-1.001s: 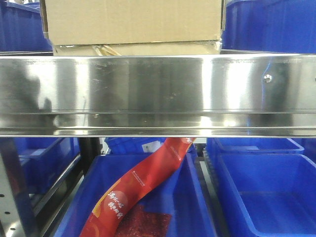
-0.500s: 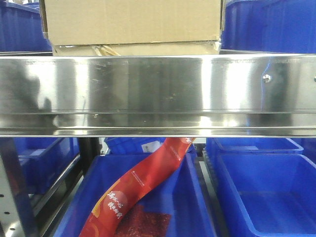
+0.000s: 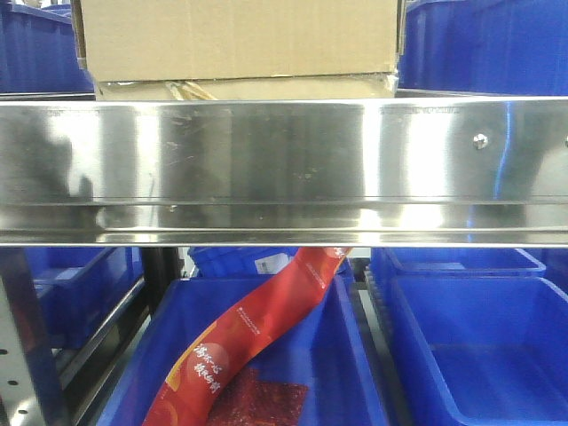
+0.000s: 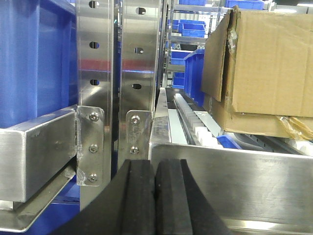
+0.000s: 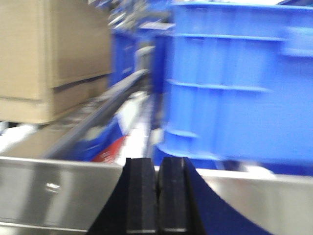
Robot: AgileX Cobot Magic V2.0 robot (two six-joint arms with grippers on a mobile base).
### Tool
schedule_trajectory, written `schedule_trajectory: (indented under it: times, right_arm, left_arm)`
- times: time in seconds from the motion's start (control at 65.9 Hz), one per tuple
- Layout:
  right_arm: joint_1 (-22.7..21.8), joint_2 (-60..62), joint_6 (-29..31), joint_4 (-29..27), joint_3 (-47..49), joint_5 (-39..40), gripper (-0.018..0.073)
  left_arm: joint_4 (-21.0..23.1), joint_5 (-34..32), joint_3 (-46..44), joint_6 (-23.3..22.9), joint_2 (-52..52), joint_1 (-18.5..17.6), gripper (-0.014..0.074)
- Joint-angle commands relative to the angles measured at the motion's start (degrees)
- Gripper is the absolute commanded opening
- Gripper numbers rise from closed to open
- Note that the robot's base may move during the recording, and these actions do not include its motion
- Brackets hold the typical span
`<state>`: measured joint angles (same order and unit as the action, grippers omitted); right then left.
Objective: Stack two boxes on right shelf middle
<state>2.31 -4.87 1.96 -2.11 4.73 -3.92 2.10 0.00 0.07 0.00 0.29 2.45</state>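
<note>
The big box (image 3: 235,40) rests on top of the thin flat box (image 3: 266,89) on the right shelf, behind its shiny front rail (image 3: 284,164). In the left wrist view the big box (image 4: 269,58) and the flat box (image 4: 249,122) under it stand to the right, beyond the rail (image 4: 244,181). My left gripper (image 4: 155,196) is shut and empty, in front of the rail near the upright posts. The right wrist view is blurred. There the stacked boxes (image 5: 49,54) are at the left, and my right gripper (image 5: 157,196) is shut and empty before the rail (image 5: 58,196).
Blue plastic bins (image 3: 484,44) flank the boxes on the shelf. Below the rail are more blue bins (image 3: 479,346), one holding a red snack packet (image 3: 257,337). Perforated steel uprights (image 4: 117,73) stand at the shelf's left end. A large blue bin (image 5: 234,83) sits right of the boxes.
The blue reflection near the screw on the rail's right part has shifted right and grown brighter. The two boxes have not moved.
</note>
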Motion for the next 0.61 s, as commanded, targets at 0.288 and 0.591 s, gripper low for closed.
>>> schedule_trajectory:
  times: [0.288,0.591]
  right_arm:
    - [-2.21,4.87,1.81,-0.16,-4.73,-2.17,-0.0162]
    - [-2.21,4.87,2.12,-0.16,-4.73,-1.44,-0.0162]
  left_arm:
    - [0.25,-1.01,-0.07,0.0,-0.29,-0.3,-0.0111]
    - [0.25,-1.01,-0.07,0.0,-0.29,-0.3,-0.0111]
